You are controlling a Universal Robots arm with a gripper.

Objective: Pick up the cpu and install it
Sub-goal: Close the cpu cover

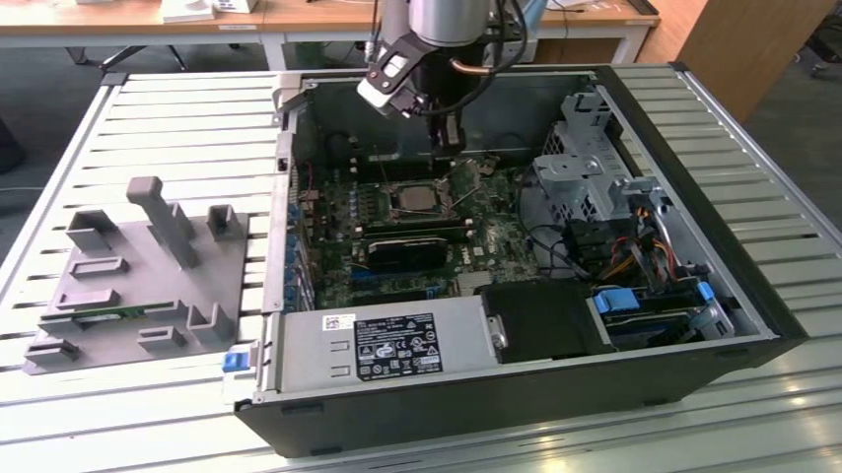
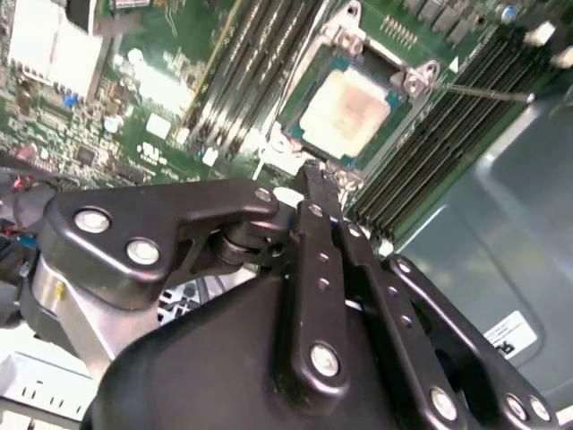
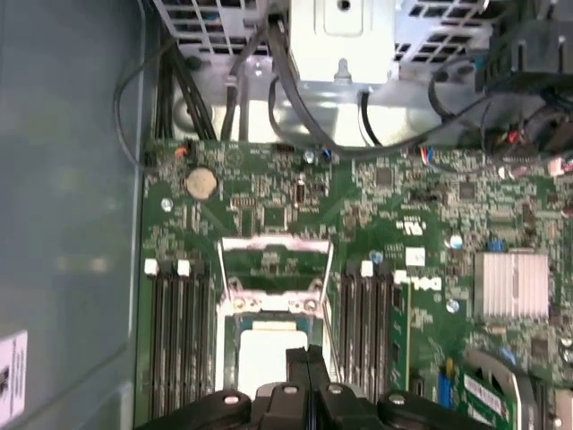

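In the exterior view, the cpu (image 1: pixel 418 200) is lying flat in the socket (image 1: pixel 390 197) inside the open case (image 1: pixel 526 394) on the desk (image 1: pixel 172 108). The pincer (image 1: pixel 449 138) is hanging point-down just above the socket's far edge, likely so that it is clearing the walls around it. In the second wrist view, the pincer (image 2: pixel 313 175) is showing its fingers pressed together with nothing between them, its tip hovering beside the socket's rim and not over the cpu (image 2: pixel 349 112). That suits prodding better than grasping. In the first wrist view, the cpu (image 3: pixel 267 351) is sitting square in the socket, partly behind the closed pincer (image 3: pixel 305 356). The hinged frame (image 3: pixel 273 244) beyond the socket seems to be standing open, so the chip is probably resting unclamped.
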